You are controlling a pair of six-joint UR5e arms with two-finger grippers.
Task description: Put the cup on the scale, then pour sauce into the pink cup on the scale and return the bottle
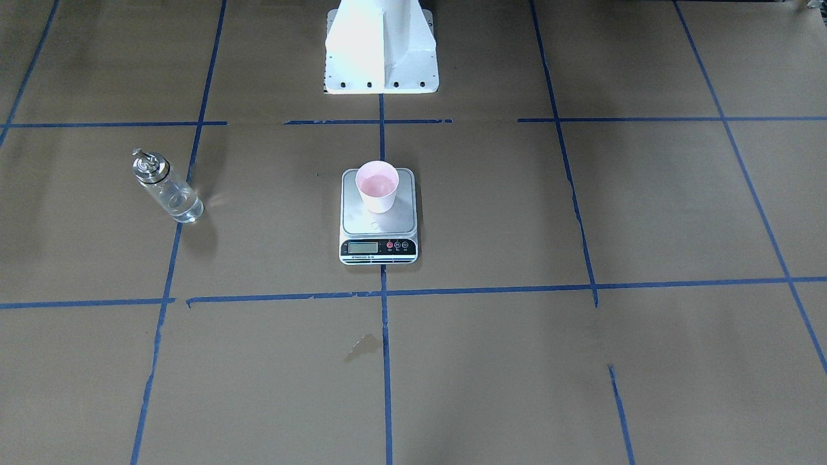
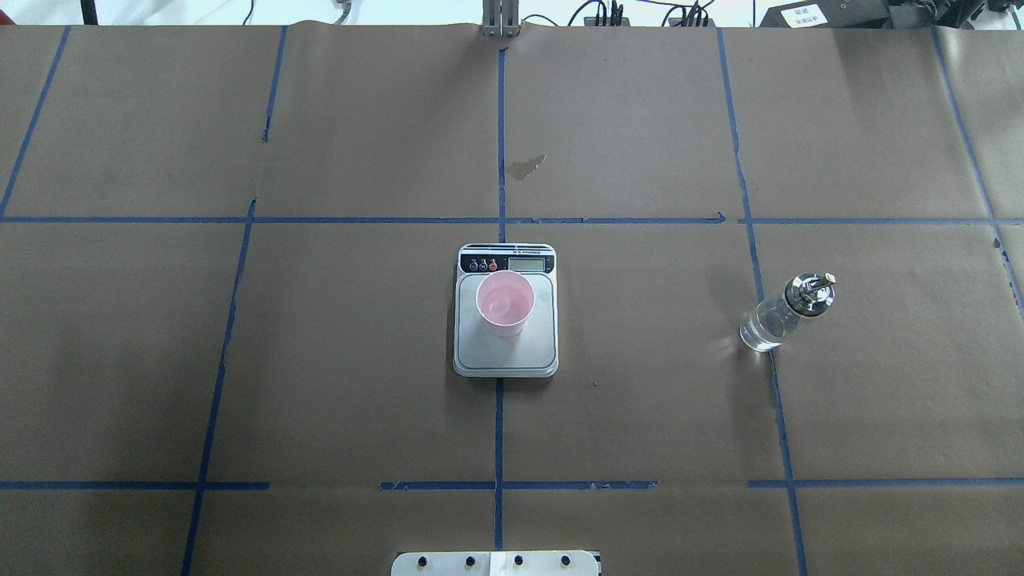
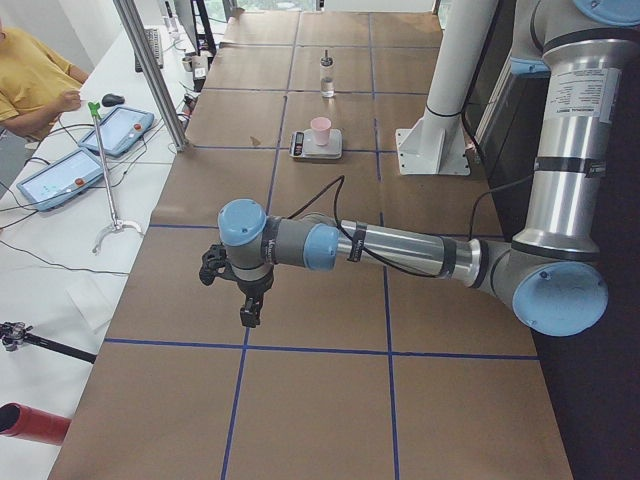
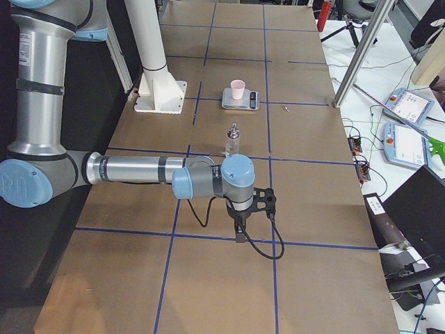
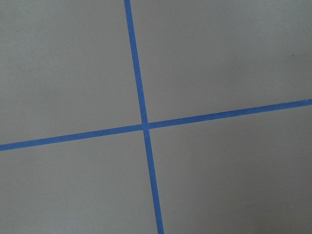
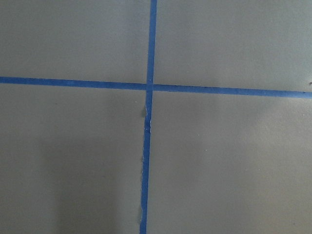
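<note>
The pink cup (image 1: 378, 187) stands upright on the scale (image 1: 378, 227) at the table's middle, also in the overhead view, cup (image 2: 505, 302) on scale (image 2: 506, 352). The glass bottle (image 1: 168, 190) with its metal spout stands upright alone on the robot's right side (image 2: 780, 316), with clear sauce (image 2: 760, 332) low inside. My left gripper (image 3: 248, 312) shows only in the exterior left view, far from the scale over bare paper; I cannot tell if it is open. My right gripper (image 4: 240, 233) shows only in the exterior right view, short of the bottle (image 4: 233, 141); I cannot tell its state.
Brown paper with a blue tape grid covers the table. The white robot base (image 1: 381, 51) stands behind the scale. A small light stain (image 1: 363, 345) lies beyond the scale. Tablets (image 3: 115, 130) and a seated person (image 3: 30, 80) are at the operators' side.
</note>
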